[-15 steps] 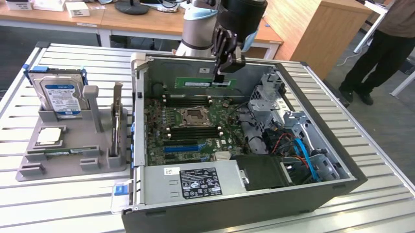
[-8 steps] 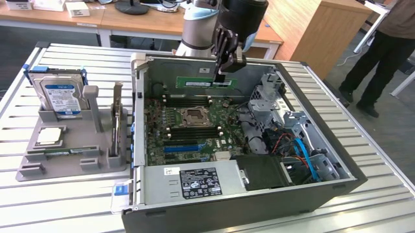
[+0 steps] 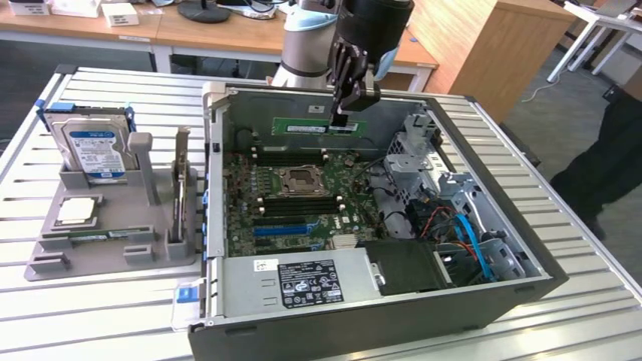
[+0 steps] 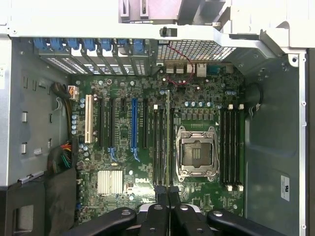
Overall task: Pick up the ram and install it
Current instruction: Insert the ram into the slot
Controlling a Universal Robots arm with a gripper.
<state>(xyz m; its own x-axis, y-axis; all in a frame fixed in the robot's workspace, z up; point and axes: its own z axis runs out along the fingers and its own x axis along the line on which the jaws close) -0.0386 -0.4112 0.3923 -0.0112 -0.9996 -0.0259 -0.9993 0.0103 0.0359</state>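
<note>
Pincer (image 4: 168,192) is seen clamped tight on the ram (image 3: 306,128) — gripped at one end, held level above the open case (image 3: 401,323). Free air is left round its edges; the motherboard (image 3: 351,180) sits below, with the case walls well apart from the stick.

gripper (image 4: 168,191) above motherboard (image 4: 142,167), seemingly gripping ram (image 4: 168,137)

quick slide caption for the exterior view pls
Gripper shut on the ram, holding it above the motherboard in the open case.
</note>
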